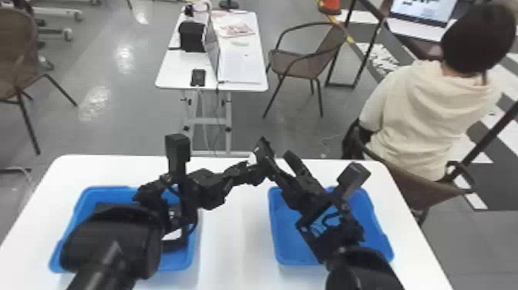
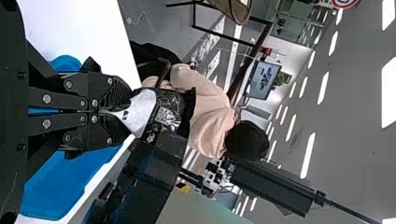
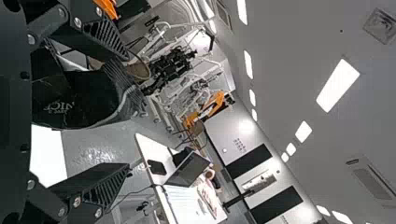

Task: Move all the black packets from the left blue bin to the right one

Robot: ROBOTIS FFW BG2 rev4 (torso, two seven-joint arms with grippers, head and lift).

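Note:
In the head view my left gripper (image 1: 248, 167) is above the middle of the table, shut on a black packet (image 1: 263, 152). The left wrist view has the left gripper (image 2: 122, 111) pinching this packet's pale end, with its dark printed part (image 2: 169, 110) beyond. My right gripper (image 1: 280, 153) is open close by, above the right blue bin (image 1: 291, 248). In the right wrist view the packet (image 3: 84, 100) lies between the spread fingers of the right gripper (image 3: 127, 112), nearer one of them. Dark packets (image 1: 115, 207) lie in the left blue bin (image 1: 104, 189), partly hidden by the left arm.
Both bins stand on a white table (image 1: 235, 247), with a bare strip between them. Beyond it are another table (image 1: 179, 73) with a laptop, and a brown chair (image 1: 296, 63). The arms cover parts of both bins.

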